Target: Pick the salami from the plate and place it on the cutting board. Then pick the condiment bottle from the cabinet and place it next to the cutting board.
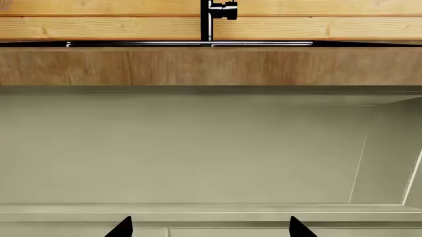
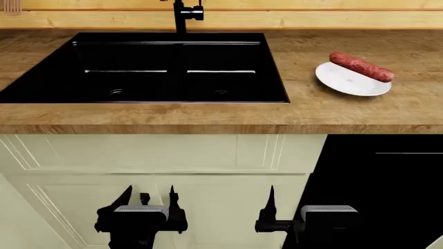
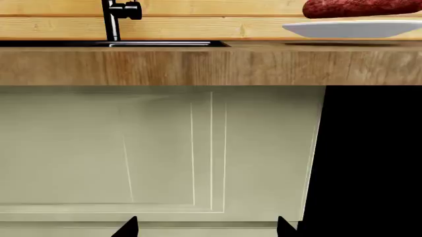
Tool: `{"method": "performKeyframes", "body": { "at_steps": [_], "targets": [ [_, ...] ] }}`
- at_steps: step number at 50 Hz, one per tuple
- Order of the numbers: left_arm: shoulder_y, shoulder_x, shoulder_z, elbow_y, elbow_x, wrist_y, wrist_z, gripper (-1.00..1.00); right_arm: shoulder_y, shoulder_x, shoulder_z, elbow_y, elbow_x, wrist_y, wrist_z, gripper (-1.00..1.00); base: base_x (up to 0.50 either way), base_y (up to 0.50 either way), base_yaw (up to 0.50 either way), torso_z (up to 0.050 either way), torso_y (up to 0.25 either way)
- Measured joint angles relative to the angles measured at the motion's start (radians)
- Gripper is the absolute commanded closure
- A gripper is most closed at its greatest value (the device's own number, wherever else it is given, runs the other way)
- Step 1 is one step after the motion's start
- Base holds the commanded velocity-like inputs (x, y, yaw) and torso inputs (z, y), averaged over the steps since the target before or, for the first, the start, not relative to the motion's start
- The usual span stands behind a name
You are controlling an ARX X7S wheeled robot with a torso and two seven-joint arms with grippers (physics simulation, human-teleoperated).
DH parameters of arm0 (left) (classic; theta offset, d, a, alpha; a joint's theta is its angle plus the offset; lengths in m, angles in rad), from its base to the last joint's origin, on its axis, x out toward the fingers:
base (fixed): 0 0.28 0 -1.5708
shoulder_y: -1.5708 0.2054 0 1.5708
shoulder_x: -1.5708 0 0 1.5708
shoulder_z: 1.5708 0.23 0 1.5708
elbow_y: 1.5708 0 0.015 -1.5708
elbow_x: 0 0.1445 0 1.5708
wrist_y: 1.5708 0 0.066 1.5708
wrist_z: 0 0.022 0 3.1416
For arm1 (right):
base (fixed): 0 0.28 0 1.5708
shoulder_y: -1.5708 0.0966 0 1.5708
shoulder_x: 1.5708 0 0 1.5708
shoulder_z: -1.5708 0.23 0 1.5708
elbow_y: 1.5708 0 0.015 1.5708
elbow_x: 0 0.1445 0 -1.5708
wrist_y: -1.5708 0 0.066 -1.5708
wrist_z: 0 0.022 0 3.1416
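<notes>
1. Grippers, nearest the head camera, low in front of the cabinet fronts. Left gripper (image 2: 149, 199): two black fingers standing apart, nothing between them; its arm is cut off by the lower edge of the head view. In its own wrist view only the two fingertips (image 1: 122, 227) show, spread.
2. Right gripper (image 2: 284, 205): one black finger (image 2: 271, 205) stands clear in the head view, the other is lost against the dark panel behind it. Its wrist view shows two tips (image 3: 128, 227) apart, holding nothing.
3. Cabinet doors (image 2: 166, 155): pale cream, panelled, below the counter. Both grippers are level with them and well below the counter top.
4. Dark opening (image 2: 377, 187): plain black area to the right of the cream doors; nothing inside can be made out.
5. Counter (image 2: 325, 111): brown wood, front edge seen straight on in both wrist views.
6. Sink (image 2: 166, 67): black, set into the counter; interior detail hard to read.
7. Plate (image 2: 349, 80): white, round, on the counter right of the sink; cut off at the edge of the right wrist view.
8. Salami (image 2: 361, 66): dark red, lying across the far side of the plate, one end overhanging the rim.
9. Faucet (image 2: 183, 13): black, behind the sink, top cut off.
</notes>
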Motion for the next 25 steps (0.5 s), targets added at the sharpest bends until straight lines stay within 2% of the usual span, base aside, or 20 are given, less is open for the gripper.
{"method": "performKeyframes", "body": {
  "at_steps": [6,15,19,25],
  "targets": [
    [-0.005,-0.01,0.012,-0.006,-0.012,0.004,-0.01,-1.0,0.006,0.01,-0.014,0.01,0.015,0.002,0.007,-1.0,0.0,0.0,0.0,0.004,0.0],
    [0.008,-0.037,0.037,0.026,-0.056,0.011,-0.003,-1.0,0.002,0.03,-0.043,-0.008,0.039,0.017,0.025,-1.0,0.0,0.0,0.0,0.05,0.0],
    [0.011,-0.052,0.045,0.093,-0.084,-0.024,0.0,-1.0,-0.011,0.043,-0.052,-0.106,0.053,0.073,0.037,-1.0,0.0,0.0,0.0,0.05,0.0],
    [-0.017,-0.073,0.052,0.249,-0.129,-0.125,-0.005,-1.0,0.016,0.065,-0.061,-0.327,0.08,0.241,0.057,-1.0,0.0,0.0,0.0,0.05,0.0]
  ]
}}
